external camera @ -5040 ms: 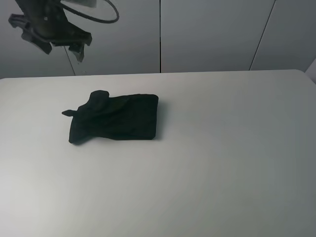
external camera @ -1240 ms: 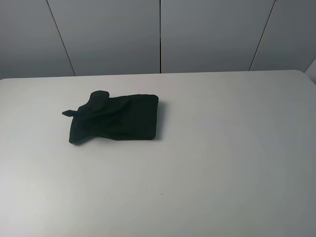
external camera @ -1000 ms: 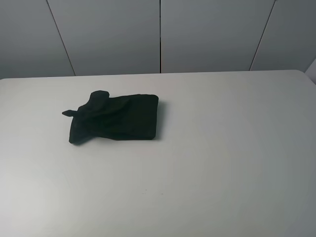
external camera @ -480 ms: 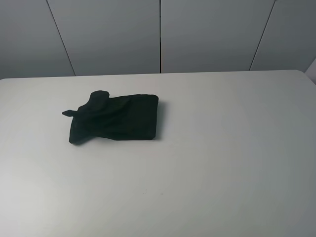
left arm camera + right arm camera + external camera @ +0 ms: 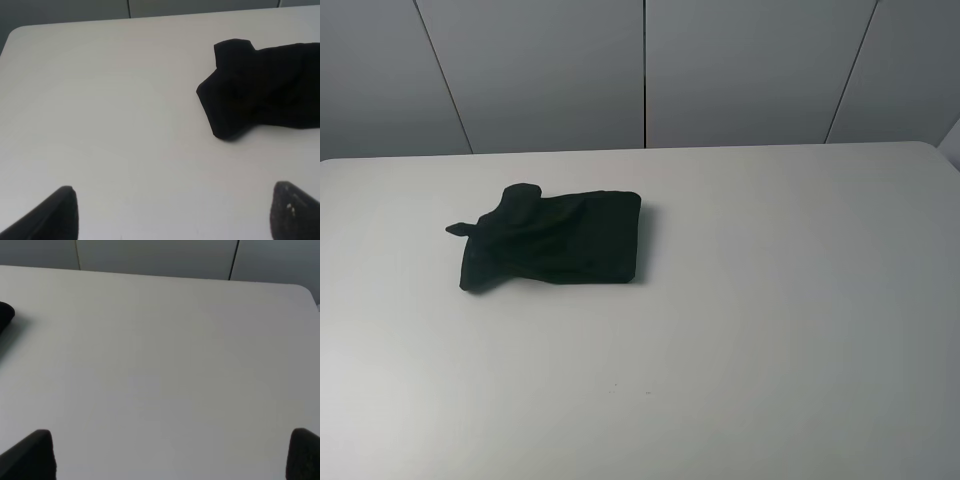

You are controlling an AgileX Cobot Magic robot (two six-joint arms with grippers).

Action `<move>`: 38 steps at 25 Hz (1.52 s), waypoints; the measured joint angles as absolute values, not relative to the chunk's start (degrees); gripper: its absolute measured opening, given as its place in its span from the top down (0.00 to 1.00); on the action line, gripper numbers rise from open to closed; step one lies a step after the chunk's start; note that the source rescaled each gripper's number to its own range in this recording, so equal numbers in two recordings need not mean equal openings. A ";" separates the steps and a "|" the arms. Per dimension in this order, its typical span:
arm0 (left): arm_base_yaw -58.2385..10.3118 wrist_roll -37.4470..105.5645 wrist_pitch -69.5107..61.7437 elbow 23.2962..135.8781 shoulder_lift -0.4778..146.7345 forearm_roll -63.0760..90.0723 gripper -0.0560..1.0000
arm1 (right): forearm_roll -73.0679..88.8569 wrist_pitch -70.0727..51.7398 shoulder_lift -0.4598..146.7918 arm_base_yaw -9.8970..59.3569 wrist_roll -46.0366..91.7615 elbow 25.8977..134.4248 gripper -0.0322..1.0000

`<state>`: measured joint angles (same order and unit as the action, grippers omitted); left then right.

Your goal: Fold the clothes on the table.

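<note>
A black garment (image 5: 552,238) lies folded into a compact bundle on the left half of the white table (image 5: 770,300). It also shows in the left wrist view (image 5: 260,95), and one corner of it shows in the right wrist view (image 5: 5,314). No arm shows in the exterior high view. My left gripper (image 5: 172,212) is open and empty, well short of the garment, with only its two fingertips (image 5: 55,215) in view. My right gripper (image 5: 170,455) is open and empty over bare table, with its fingertips (image 5: 30,455) far apart.
A grey panelled wall (image 5: 640,70) runs behind the table's far edge. The table's rounded far right corner (image 5: 932,148) shows in the exterior high view.
Five seconds ago the left gripper hung at the upper left of the exterior high view; it has since left that view. The garment has not moved.
</note>
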<state>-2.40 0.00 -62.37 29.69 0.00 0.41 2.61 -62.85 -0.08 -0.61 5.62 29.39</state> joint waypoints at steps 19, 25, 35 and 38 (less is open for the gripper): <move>-2.40 0.00 -62.37 29.56 0.00 0.76 0.01 | 2.72 -62.85 -0.08 -2.09 5.84 29.39 0.00; -2.40 0.00 -62.37 29.46 0.00 0.76 0.01 | 3.82 -62.85 -0.08 -2.09 6.38 29.39 0.00; -2.40 0.00 -62.37 29.35 0.00 0.76 0.01 | 5.33 -62.85 -0.08 -2.09 5.99 29.39 0.00; -2.40 0.00 -62.37 29.35 0.00 0.76 0.01 | 5.33 -62.85 -0.08 -2.09 5.85 29.39 0.00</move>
<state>-2.40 0.00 -62.37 29.35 0.00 0.76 5.33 -62.85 -0.08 -2.09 5.85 29.39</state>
